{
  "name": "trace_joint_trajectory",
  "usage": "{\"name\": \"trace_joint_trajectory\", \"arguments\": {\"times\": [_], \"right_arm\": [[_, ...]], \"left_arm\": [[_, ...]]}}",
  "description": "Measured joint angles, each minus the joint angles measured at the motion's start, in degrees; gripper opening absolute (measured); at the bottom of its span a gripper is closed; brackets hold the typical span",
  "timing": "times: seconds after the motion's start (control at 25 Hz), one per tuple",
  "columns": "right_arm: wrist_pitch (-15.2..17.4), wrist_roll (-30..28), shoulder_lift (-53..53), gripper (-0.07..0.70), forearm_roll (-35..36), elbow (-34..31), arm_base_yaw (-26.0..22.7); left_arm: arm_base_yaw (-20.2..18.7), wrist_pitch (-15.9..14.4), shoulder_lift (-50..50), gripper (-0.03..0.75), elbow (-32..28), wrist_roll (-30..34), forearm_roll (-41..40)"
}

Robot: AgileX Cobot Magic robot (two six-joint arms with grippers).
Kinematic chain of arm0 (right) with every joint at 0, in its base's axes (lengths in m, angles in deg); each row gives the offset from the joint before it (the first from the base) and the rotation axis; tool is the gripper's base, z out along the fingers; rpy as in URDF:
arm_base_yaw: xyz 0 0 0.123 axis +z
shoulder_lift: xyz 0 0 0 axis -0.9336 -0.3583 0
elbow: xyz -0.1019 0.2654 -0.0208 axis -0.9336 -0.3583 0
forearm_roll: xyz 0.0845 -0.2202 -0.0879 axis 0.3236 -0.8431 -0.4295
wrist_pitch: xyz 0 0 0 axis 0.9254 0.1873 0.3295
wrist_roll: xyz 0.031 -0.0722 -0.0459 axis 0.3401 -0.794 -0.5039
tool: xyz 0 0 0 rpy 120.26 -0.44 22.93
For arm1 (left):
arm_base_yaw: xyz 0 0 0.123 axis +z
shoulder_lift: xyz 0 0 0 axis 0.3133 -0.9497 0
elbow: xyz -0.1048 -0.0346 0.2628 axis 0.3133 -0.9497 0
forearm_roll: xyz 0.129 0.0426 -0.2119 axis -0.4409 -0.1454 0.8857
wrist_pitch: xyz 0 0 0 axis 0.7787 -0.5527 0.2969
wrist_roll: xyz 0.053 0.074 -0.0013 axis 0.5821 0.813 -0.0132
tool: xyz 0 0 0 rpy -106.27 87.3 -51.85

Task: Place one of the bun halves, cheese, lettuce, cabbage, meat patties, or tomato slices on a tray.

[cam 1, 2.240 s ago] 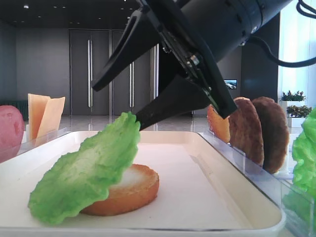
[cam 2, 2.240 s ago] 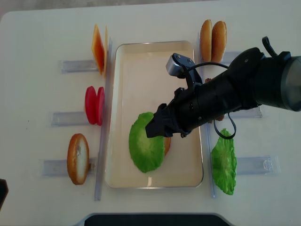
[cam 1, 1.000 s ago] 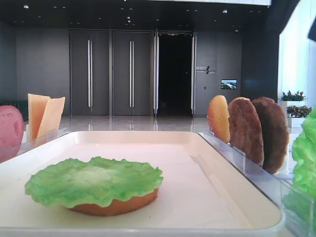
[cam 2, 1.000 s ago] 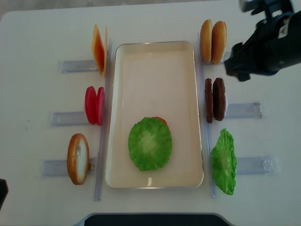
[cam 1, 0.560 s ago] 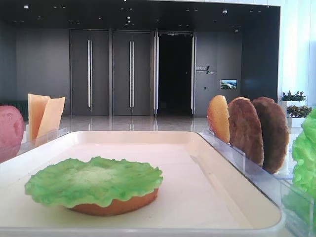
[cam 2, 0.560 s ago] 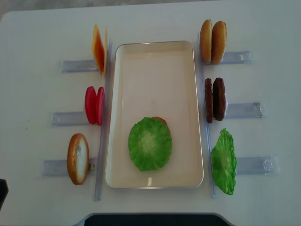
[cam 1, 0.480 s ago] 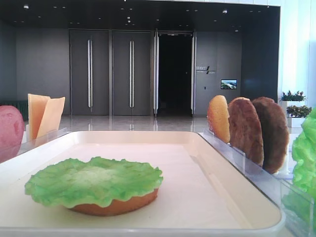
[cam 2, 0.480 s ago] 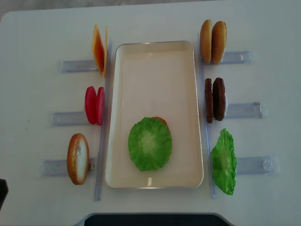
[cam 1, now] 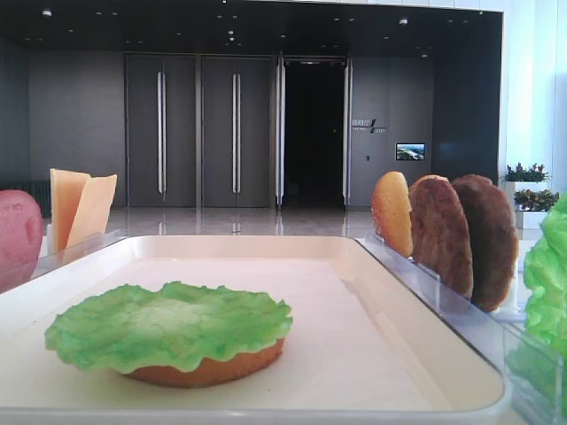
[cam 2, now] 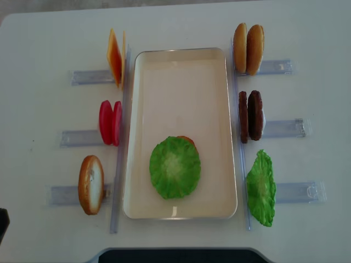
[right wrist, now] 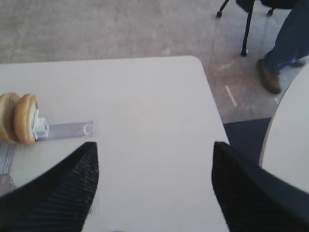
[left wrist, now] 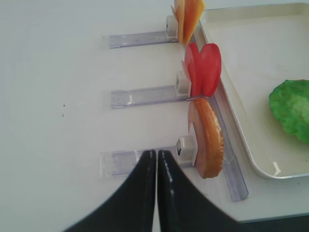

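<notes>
Lettuce, a ruffled bright-green round leaf [cam 2: 175, 167], lies flat on a golden-brown bun half [cam 1: 208, 369] inside the large cream-white rectangular tray [cam 2: 181, 71], toward the tray's near end. Only a sliver of that bun shows past the leaf's far edge from above.

Remaining stock stands on edge in clear plastic rails beside the tray:
- Left of the tray: thin orange-yellow cheese squares [cam 2: 114, 57] at the far end, pinkish-red tomato slices [cam 2: 110, 122] at the middle, one bun half with a pale face [cam 2: 90, 184] at the near end.
- Right of the tray: two golden bun halves [cam 2: 247, 48] at the far end, two dark brown meat patties [cam 2: 251, 115] at the middle, a second green leaf [cam 2: 261, 188] at the near end.

Left gripper [left wrist: 156, 159] is clenched, empty, held well above the table, off to the left of the near-left bun half. Right gripper [right wrist: 154, 179] stands spread wide with nothing between its jaws, over bare table well right of the tray.

Handling, as judged: all pieces look light. Cheese and leaf appear thin and floppy; pinch them at the upper edge. Patties, tomato and buns look stiff; grip them across both flat faces near the top.
</notes>
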Motion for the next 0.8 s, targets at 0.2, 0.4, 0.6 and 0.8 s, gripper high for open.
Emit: {"name": "trace_joint_trajectory", "arguments": {"times": [0.2, 0.4, 0.6, 0.8], "right_arm": [[1.0, 0.0, 9.2, 0.502, -0.9, -2.6, 0.0], [4.0, 0.0, 17.5, 0.502, -1.3, -6.4, 0.0], [6.1, 0.9, 25.0, 0.501, -1.5, -11.7, 0.0], [8.9, 2.9, 31.7, 0.495, -1.5, -18.1, 0.0]], "left_arm": [[0.0, 0.0, 0.0, 0.000, 0.0, 0.0, 0.0], [0.0, 0.0, 0.0, 0.000, 0.0, 0.0, 0.0], [0.0, 0.0, 0.0, 0.000, 0.0, 0.0, 0.0], [0.0, 0.0, 0.0, 0.000, 0.0, 0.0, 0.0]]}}
